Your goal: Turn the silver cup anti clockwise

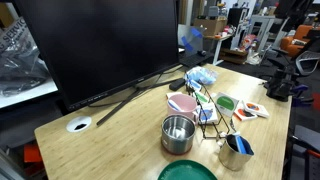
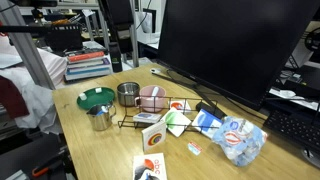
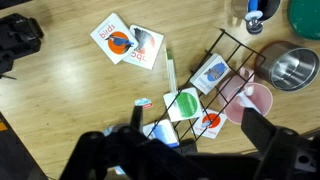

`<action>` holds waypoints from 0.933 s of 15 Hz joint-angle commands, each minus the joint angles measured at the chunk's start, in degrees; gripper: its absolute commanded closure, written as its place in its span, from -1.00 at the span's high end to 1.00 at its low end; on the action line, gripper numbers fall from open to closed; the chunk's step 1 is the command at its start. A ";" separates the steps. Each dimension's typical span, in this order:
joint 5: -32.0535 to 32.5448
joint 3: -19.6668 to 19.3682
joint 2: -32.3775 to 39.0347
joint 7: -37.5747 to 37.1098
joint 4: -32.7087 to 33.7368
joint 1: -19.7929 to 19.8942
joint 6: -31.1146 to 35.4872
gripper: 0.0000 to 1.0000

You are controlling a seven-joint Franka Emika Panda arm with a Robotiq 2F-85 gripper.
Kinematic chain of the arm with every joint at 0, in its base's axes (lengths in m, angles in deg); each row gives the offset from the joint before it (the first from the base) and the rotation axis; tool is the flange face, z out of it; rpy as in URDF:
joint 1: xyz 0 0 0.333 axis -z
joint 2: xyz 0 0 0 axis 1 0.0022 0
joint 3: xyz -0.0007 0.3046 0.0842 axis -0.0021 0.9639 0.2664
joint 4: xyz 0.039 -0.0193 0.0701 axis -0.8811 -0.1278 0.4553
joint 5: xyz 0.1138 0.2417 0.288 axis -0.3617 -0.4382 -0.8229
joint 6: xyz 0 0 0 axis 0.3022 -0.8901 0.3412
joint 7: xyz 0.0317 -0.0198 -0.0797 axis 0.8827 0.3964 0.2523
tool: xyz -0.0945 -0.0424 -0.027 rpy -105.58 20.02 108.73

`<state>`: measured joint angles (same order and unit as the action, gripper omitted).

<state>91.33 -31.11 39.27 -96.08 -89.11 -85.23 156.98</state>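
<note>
The silver cup is a small shiny metal cup with a blue part at its rim. It stands upright near the table's front edge in both exterior views. In the wrist view it shows at the top edge. My gripper is open and empty, high above the table over the wire rack, well away from the cup. The gripper shows high up in both exterior views.
A wider steel pot, a green bowl and a pink mug stand near the cup. Printed cards and a plastic bag lie on the table. A large monitor stands behind.
</note>
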 commanded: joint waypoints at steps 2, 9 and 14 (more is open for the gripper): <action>-0.17 0.24 0.04 0.17 0.09 0.31 -0.08 1.00; -0.17 0.24 0.04 0.17 0.09 0.31 -0.08 1.00; -0.11 0.28 0.00 1.44 -0.37 -0.28 0.03 1.00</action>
<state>91.33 -31.09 39.26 -96.03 -89.14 -85.24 156.97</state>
